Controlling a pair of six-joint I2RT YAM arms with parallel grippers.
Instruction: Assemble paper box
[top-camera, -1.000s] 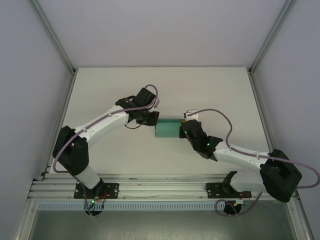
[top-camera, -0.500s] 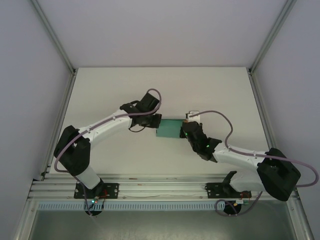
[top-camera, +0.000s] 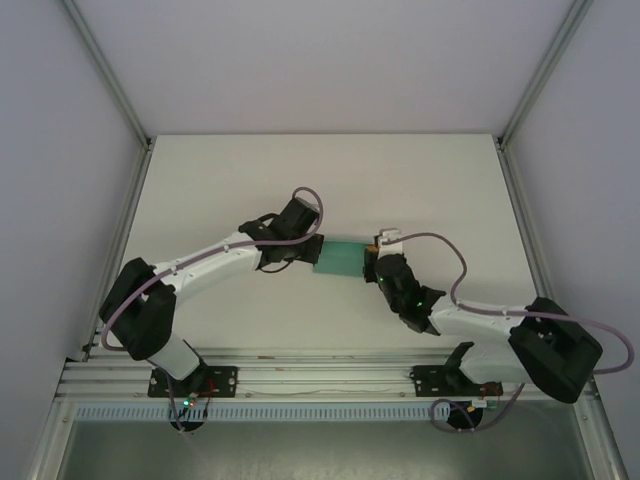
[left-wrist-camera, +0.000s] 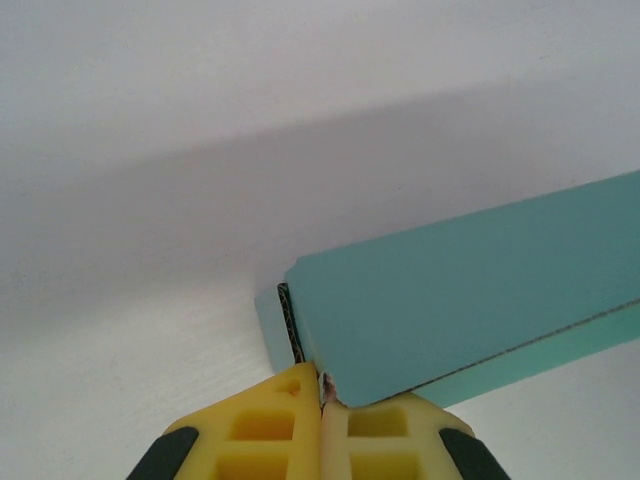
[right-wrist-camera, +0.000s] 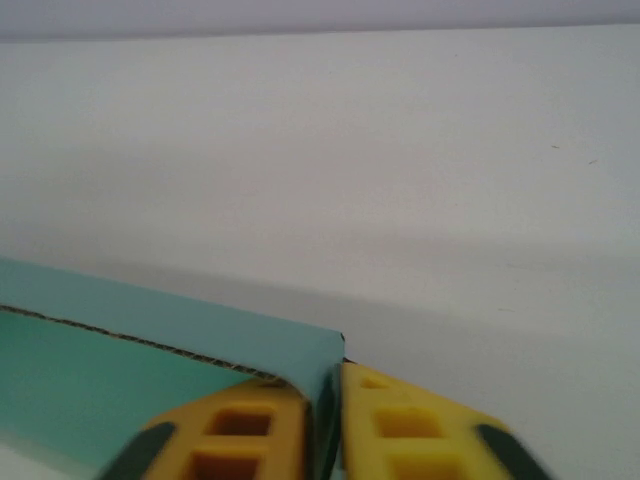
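Nearest you, both arms rise from the aluminium rail (top-camera: 320, 378) at the near edge of the counter (top-camera: 330, 180); the left arm (top-camera: 200, 265) reaches in from the left and the right arm (top-camera: 470, 320) from the right, and they meet around the middle of the counter; between them sits the paper box (top-camera: 338, 258), a small teal-green rectangle lying crosswise, with the left gripper (top-camera: 314, 250) at its left end and the right gripper (top-camera: 371, 263) at its right end.

On the left wrist camera your left gripper (left-wrist-camera: 322, 388) is clamped on the near corner of the box (left-wrist-camera: 470, 290); its yellow fingers (left-wrist-camera: 270, 410) press together with a thin edge of card between them; the box runs off to the right, its cut corrugated edge showing at the near end.

On the right wrist camera your right gripper (right-wrist-camera: 322, 400) is opening at an end corner, its yellow fingers (right-wrist-camera: 400, 410) slightly apart on either side of the card; the box (right-wrist-camera: 130, 360) stretches away to the left; it looks raised a little off the counter, though that is hard to judge here.

Beyond the box the white counter runs back to the pale wall (top-camera: 320, 60).
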